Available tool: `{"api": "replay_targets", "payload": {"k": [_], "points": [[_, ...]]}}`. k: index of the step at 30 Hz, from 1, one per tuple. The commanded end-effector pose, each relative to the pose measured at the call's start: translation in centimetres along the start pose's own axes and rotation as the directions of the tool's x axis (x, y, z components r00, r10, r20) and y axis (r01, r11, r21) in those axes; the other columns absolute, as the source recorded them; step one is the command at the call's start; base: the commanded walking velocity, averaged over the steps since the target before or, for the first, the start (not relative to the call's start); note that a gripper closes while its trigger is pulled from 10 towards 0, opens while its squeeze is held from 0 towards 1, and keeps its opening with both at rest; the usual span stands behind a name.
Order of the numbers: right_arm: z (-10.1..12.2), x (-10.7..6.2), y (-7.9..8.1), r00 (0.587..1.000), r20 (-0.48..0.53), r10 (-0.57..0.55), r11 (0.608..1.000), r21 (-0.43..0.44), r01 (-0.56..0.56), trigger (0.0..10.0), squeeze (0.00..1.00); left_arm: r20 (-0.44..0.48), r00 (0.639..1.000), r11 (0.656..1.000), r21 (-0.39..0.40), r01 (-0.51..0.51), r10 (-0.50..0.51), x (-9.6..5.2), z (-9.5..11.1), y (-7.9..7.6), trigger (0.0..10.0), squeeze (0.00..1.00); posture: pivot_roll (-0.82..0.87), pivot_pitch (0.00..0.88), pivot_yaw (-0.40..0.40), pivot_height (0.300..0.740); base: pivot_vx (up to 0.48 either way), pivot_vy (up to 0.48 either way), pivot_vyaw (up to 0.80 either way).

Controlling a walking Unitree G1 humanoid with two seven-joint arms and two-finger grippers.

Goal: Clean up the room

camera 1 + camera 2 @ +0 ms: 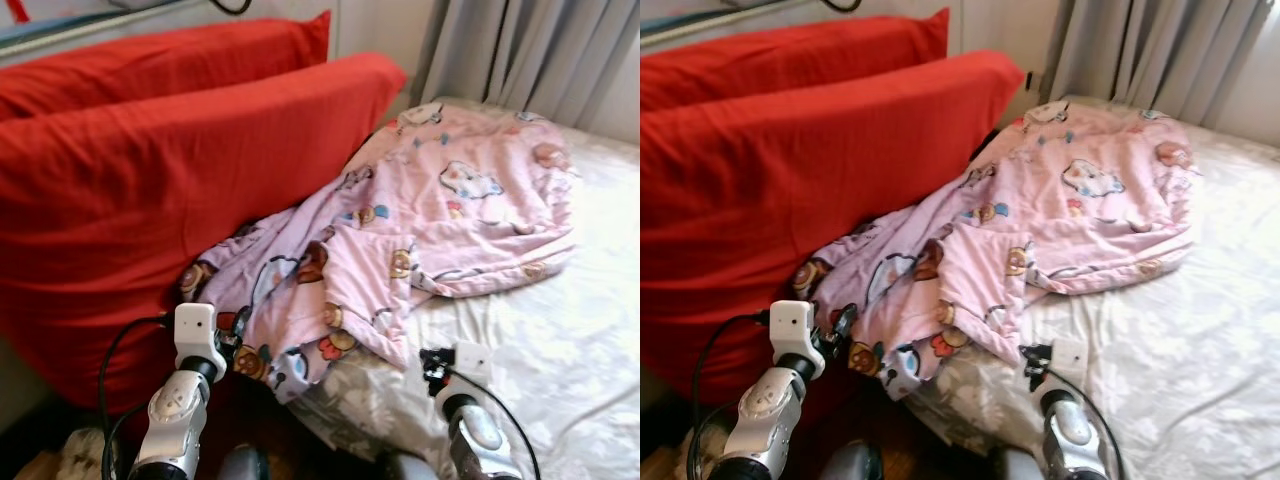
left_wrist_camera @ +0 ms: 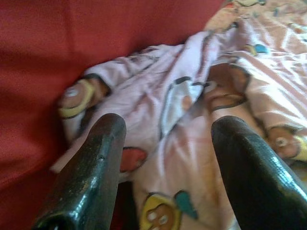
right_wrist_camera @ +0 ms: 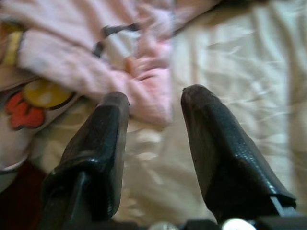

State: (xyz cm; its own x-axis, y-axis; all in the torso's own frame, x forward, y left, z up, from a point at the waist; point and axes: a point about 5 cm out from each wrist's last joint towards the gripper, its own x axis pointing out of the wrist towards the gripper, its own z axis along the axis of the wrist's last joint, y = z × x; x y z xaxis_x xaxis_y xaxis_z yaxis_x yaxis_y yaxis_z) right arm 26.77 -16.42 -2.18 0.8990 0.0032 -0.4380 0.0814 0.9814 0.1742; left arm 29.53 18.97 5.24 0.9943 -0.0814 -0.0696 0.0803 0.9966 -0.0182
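In the left eye view, a crumpled pink cotton blanket printed with cartoon animals [image 1: 420, 220] is seen spread over a bed covered by a shiny cream floral sheet [image 1: 560, 340], its near corner hanging off the bed edge. Two large red fabric pillows [image 1: 170, 170] are propped beside it, touching its left side. Grey pleated curtains [image 1: 540, 50] are seen behind the bed. The left tool [image 1: 228, 338] is held at the blanket's lower corner, and the right tool [image 1: 432, 362] is held over the sheet just below the blanket's edge.

In the left wrist view, the left tool's two black fingers [image 2: 91, 182] are seen spread apart, with the blanket between and beyond them.

In the right wrist view, the right tool [image 3: 156, 112] is seen spread, nothing pinched, above sheet and blanket edge.
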Motion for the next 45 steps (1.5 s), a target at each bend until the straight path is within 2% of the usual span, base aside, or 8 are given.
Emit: {"api": "replay_targets", "payload": {"k": [1, 5, 6, 15, 33, 34, 35, 45], "points": [[0.2, 0.1, -0.2, 1.0, -0.013, 0.001, 1.0, -0.005, -0.001, 10.0, 0.0, -0.004, 1.0, 1.0, -0.002, 0.01, -0.01, 0.4, 0.2, -0.1, 10.0, 0.0, 0.06, 0.135, -0.033, 0.627, 0.0, 0.0, 0.0], [0.6, 0.5, 0.6, 0.999, -0.021, 0.044, 0.999, -0.024, -0.045, 10.0, 0.05, 0.007, 1.0, 1.0, -0.004, 0.016, -0.016, 0.8, 0.7, -0.4, 10.0, 0.0, 0.07, 0.178, -0.035, 0.627, 0.0, 0.0, 0.0], [0.8, 0.7, 1.1, 0.997, -0.021, 0.072, 0.997, -0.04, -0.073, 10.0, 1.0, 0.016, 1.0, 1.0, -0.008, 0.018, -0.018, 0.7, 0.8, -0.6, 10.0, 0.0, 0.08, 0.203, -0.038, 0.627, 0.0, 0.0, 0.0], [1.2, 0.8, 1.1, 0.997, -0.015, 0.069, 0.995, -0.071, -0.07, 10.0, 1.0, 0.035, 0.999, 1.0, -0.03, 0.003, -0.002, 0.0, 1.0, -1.0, 10.0, 0.0, 0.12, 0.305, -0.042, 0.627, 0.0, 0.0, 0.0], [6.7, 2.7, 1.7, 0.993, 0.106, 0.059, 0.993, -0.112, -0.047, 10.0, 1.0, 0.066, 0.997, 0.998, -0.034, -0.044, 0.046, -3.2, 2.7, -0.7, 10.0, 0.0, 0.21, 0.443, -0.042, 0.627, 0.0, 0.0, 0.0], [7.0, 2.8, 1.7, 0.992, 0.114, 0.058, 0.993, -0.109, -0.045, 10.0, 0.16, 0.067, 0.997, 0.998, -0.033, -0.046, 0.048, -3.6, 3.0, -0.7, 10.0, 0.0, 0.22, 0.449, -0.041, 0.627, 0.0, 0.0, 0.0], [7.1, 2.8, 1.7, 0.992, 0.114, 0.056, 0.993, -0.113, -0.043, 10.0, 0.0, 0.068, 0.997, 0.998, -0.033, -0.046, 0.048, -3.7, 3.1, -0.7, 10.0, 0.0, 0.22, 0.454, -0.04, 0.627, 0.0, 0.0, 0.0], [7.9, 3.1, 1.2, 0.993, 0.115, 0.019, 0.993, -0.117, -0.005, 10.0, 0.0, 0.099, 0.995, 0.999, -0.02, -0.026, 0.028, -4.3, 5.2, -1.5, 10.0, 0.0, 0.25, 0.503, -0.028, 0.627, 0.0, 0.0, 0.0]]}}
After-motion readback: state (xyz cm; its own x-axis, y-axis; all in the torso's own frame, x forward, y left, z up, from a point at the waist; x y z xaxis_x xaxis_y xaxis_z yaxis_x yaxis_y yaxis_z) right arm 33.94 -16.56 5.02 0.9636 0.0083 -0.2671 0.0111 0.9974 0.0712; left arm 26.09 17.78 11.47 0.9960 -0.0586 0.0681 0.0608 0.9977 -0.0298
